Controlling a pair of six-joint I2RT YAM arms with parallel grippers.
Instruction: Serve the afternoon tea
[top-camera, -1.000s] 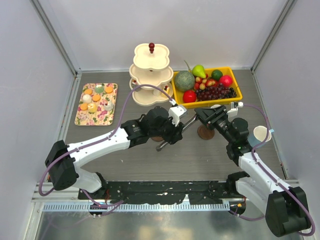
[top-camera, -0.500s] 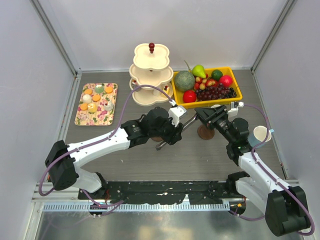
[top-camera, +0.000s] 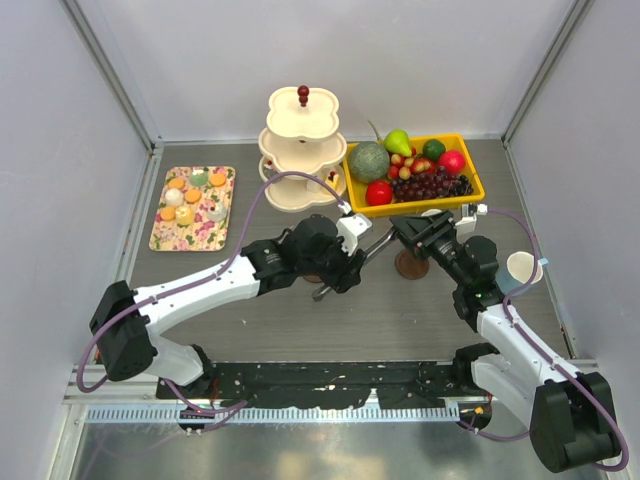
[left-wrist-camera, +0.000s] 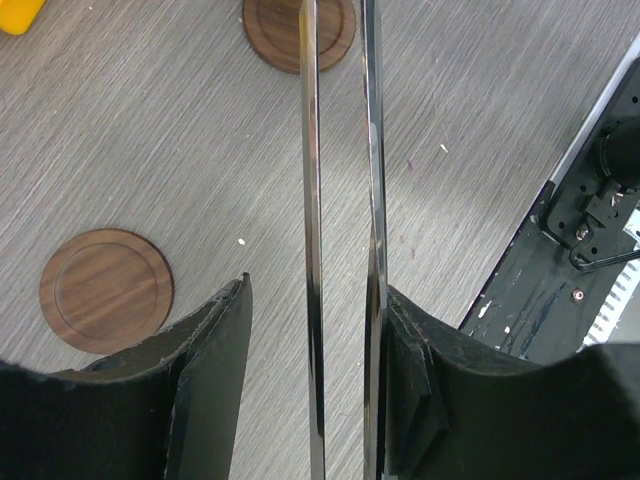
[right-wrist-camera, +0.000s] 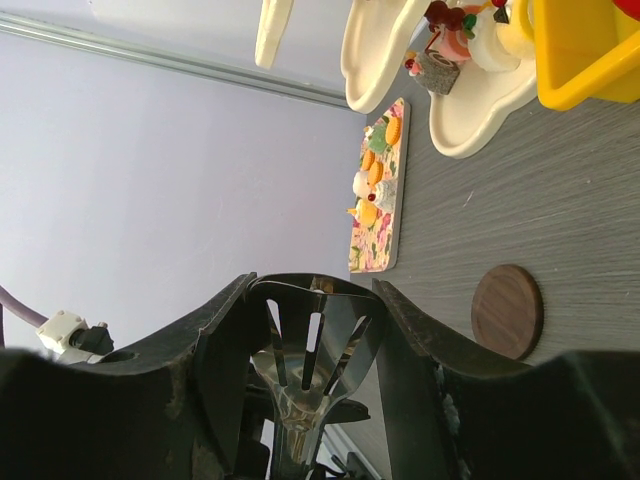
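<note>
Sweets (top-camera: 192, 200), orange, white, yellow and pale green, lie in rows on the flowered tray (top-camera: 226, 215) at the far left of the table (top-camera: 400, 325), well apart from both arms. A few small cakes (right-wrist-camera: 447, 45) already sit on the bottom tier of the cream tiered stand (top-camera: 303, 150), which stands just beside the yellow tray (top-camera: 470, 190) of fruit (top-camera: 369, 160). The mug (top-camera: 522, 267), white with a bit of blue at its rim, stands near the right edge of the table, beside the right arm.

Both arms meet over the middle of the table at a pair of metal tongs (top-camera: 375, 248). The right claw (top-camera: 403, 232) is clenched on the slotted end of the tongs, with a finger pressing each side in the right wrist view. The left claw (top-camera: 345, 268) reaches around the two long blades. It seems to be released: one pad (left-wrist-camera: 215, 370) stands apart from the nearer blade, while the other pad touches the second blade.

One wooden coaster (top-camera: 410, 266) lies on the table below the right claw. Another coaster (left-wrist-camera: 105, 290) lies under the left arm, just beside the left claw.
</note>
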